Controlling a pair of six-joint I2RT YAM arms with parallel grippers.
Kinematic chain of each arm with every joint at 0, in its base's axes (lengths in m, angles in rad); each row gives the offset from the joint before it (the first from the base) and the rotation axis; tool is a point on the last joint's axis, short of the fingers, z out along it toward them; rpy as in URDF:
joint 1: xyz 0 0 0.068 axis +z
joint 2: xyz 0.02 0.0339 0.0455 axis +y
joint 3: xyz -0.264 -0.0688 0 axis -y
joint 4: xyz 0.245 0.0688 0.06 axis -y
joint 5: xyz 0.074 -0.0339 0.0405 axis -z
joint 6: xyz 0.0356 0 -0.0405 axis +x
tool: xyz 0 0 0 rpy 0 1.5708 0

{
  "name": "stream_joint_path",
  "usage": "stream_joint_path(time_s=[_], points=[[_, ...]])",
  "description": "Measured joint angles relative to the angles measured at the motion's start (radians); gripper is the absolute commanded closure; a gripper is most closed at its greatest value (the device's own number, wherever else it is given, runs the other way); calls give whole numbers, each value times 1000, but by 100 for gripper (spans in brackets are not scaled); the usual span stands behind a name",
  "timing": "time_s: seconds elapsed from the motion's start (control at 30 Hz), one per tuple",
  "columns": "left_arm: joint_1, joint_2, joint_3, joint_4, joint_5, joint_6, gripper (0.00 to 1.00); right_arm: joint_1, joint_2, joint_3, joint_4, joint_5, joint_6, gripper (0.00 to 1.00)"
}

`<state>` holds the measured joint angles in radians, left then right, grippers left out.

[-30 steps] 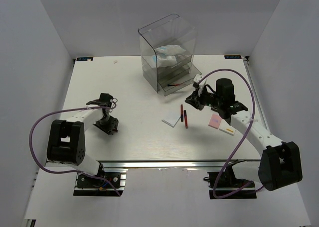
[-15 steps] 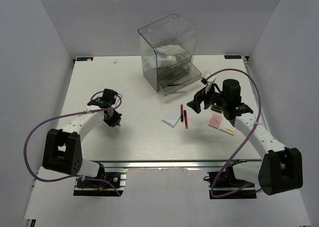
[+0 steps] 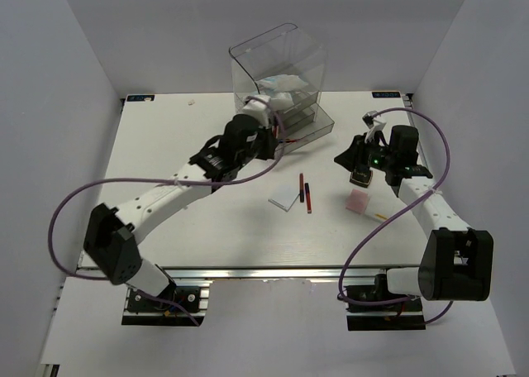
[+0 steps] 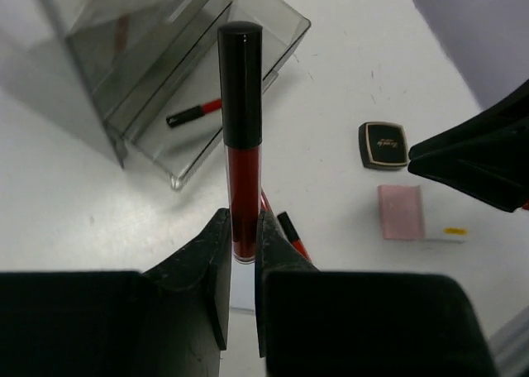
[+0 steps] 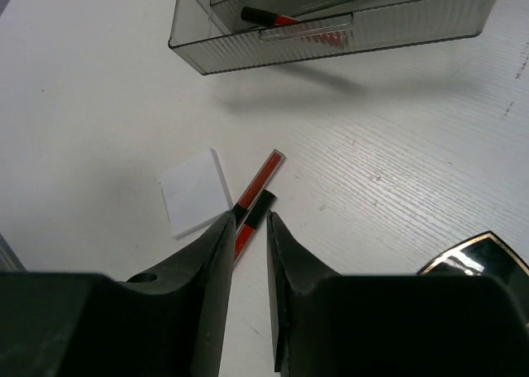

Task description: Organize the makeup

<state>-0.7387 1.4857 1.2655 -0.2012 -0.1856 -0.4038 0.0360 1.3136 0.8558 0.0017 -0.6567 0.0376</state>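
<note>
Makeup is part-sorted: one red-and-black pencil stick (image 4: 193, 113) already lies in the pulled-out bottom drawer (image 4: 281, 42) of the tall clear plastic drawer box (image 3: 277, 67). Left hand (image 4: 241, 236) is clamped on a slim red gloss tube with black cap (image 4: 240, 79), held upright just in front of that drawer. Step in hand, prob. delivering the tube. Next move calls for carrying it over the open drawer, tipping it flat, then letting go.

Right hand (image 5: 249, 228) hovers w/ jaws slightly apart, nothing between them, to the right of two more red-black sticks (image 5: 256, 191) and a white square pad (image 5: 195, 193). Black square compact (image 4: 383, 145) and pink square palette (image 4: 400, 212) wait nearby on the white table (image 3: 165, 145).
</note>
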Motion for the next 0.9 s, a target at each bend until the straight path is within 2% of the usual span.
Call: stream_joint_path(time_s=[0.23,0.33,0.47,0.63,0.73,0.77,0.83,0.87,0.9], points=[[-38,245,196,51,49,447,100,-3,-10,-1,-2,-11,8,67],[-38,348,270,64,34,611,100,-3,-15,-1,-6,-8,2,59],[-37,488,370,80,-9,776,100,-3,-19,-2,-32,12,-14,52],[-29,622,448,119,-56,883,100,-3,-19,-5,-69,47,-14,41],[-23,656,452,133,-84,913,79,-3,-26,-27,-72,56,-14,37],[-21,664,454,135,-92,920,68,-3,-29,-36,-73,58,-14,36],[-15,677,466,137,-109,930,56,-3,-31,-48,-80,62,-15,36],[-12,683,474,142,-117,933,46,-3,-31,-52,-84,65,-15,35],[-9,687,483,143,-121,936,42,-3,-31,-54,-87,71,-17,35]])
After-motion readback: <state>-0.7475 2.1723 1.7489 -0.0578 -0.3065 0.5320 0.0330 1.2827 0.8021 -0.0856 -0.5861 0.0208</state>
